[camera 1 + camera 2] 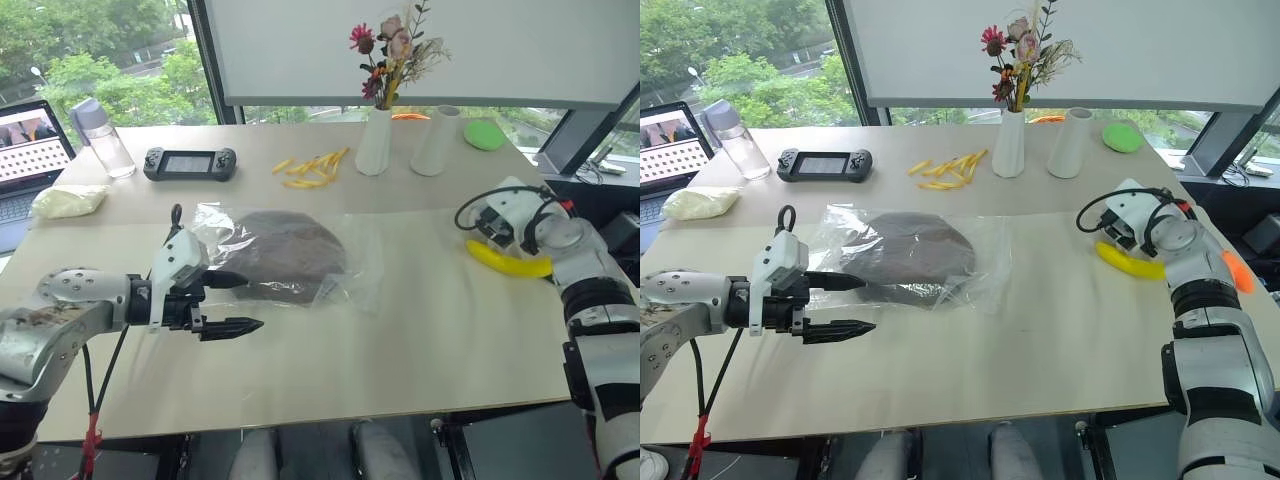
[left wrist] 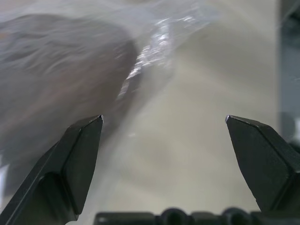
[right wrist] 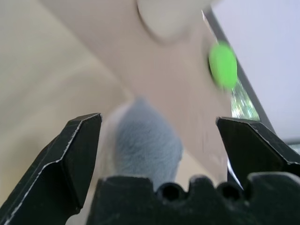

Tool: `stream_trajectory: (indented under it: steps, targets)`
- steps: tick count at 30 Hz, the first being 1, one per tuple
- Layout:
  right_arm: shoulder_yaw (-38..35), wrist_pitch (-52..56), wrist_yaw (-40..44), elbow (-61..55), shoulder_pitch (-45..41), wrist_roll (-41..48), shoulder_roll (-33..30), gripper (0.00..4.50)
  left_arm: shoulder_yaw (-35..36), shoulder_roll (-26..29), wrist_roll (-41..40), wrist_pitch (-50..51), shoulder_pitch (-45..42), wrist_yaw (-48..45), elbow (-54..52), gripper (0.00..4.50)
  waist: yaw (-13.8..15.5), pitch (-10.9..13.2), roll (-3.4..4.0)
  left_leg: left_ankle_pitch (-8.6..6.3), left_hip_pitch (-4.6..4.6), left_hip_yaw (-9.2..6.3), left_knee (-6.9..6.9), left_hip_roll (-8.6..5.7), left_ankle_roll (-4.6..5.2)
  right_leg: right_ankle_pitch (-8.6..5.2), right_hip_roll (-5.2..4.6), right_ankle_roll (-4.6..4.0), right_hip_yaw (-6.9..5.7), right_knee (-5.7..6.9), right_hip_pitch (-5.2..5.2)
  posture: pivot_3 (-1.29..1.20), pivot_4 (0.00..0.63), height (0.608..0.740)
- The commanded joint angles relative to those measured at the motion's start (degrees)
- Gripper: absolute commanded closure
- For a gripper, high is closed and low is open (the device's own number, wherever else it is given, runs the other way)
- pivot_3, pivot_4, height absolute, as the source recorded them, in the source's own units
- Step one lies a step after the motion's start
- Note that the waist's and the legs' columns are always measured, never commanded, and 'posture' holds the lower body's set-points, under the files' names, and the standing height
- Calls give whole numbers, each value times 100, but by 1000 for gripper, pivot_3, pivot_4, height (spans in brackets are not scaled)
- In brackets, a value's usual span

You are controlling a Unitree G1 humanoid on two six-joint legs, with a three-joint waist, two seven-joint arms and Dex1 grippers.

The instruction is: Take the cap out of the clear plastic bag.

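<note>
Brown domed cap [image 1: 285,252] lies inside crinkly clear bag [image 1: 355,262]. One cap, one bag, two vases. Left claw [image 1: 232,302] released; right claw [image 3: 157,136] released.

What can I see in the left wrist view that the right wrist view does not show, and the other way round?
Left wrist view: the dark brown cap inside the clear plastic bag, beyond the open left gripper.

Right wrist view: a grey-blue plush toy, a green object and a white vase base, beyond the open right gripper.

Both: two spread black fingers and the pale table.
</note>
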Motion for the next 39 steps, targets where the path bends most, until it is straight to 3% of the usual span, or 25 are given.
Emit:
stream_trajectory:
  steps: [1, 7, 10, 13, 17, 29, 38, 39]
  targets:
    - [-439, 642, 600, -1332, 92, 553, -223, 65, -6, 122, 317, -249, -23, 28, 79, 0, 18, 0, 0, 0, 0, -1, 1, 0, 0, -1, 0, 0, -1, 2, 0, 0, 150, 740]
    - [-513, 2298, 2348, -4275, 1014, 2263, -30, 65, -538, -89, 817, -705, -502, -14, 325, 0, 118, 0, 0, 0, -1, -2, 6, 3, 0, -5, 1, 6, -6, 1, 4, 0, 150, 740]
    - [-664, 3332, 2555, -5207, 1182, 3165, 263, 65, -965, -111, 1312, -1210, -542, -144, 485, 0, 134, 0, 0, -1, 0, 1, 7, 4, -1, -6, 2, 7, -4, 2, 3, 0, 150, 740]
    - [-523, 3826, 2782, -5816, 1406, 3386, 118, 65, -1408, -109, 1926, -1734, -657, -207, 820, 0, 183, 0, 0, 0, -1, 1, 12, 5, -1, -6, 2, 1, -5, 10, 0, 0, 150, 740]
    - [-570, 4310, 2588, -6372, 1615, 3615, 134, 65, -2031, -366, 2794, -2652, -1063, -241, 1608, 0, 273, 0, 0, -1, -2, 2, 17, 4, -1, -26, -1, -30, -7, 6, 1, 0, 150, 740]
    - [-1084, 4959, 1962, -7496, 2379, 4030, -82, 65, -3062, -2082, 4365, -4598, -2456, 64, 3425, 0, 367, -1, -2, -1, -17, 1, 33, 1, -1, -3, -1, 7, -8, 2, 3, 0, 150, 740]
    - [-1224, 5253, 1555, -7968, 2547, 4208, -109, 65, -3655, -2453, 5398, -5676, -2709, 136, 4580, 0, 349, -10, 3, -1, 1, -2, 40, 1, 0, -7, -1, 14, -7, 8, 25, 0, 150, 740]
    - [-1226, 5261, 1514, -7981, 2541, 4208, -123, 23, -3663, -2497, 5428, -5749, -2738, 122, 4703, 259, 367, -11, 4, -1, 1, -2, 48, 0, 0, -9, -2, 10, -9, 8, 27, 0, 150, 740]
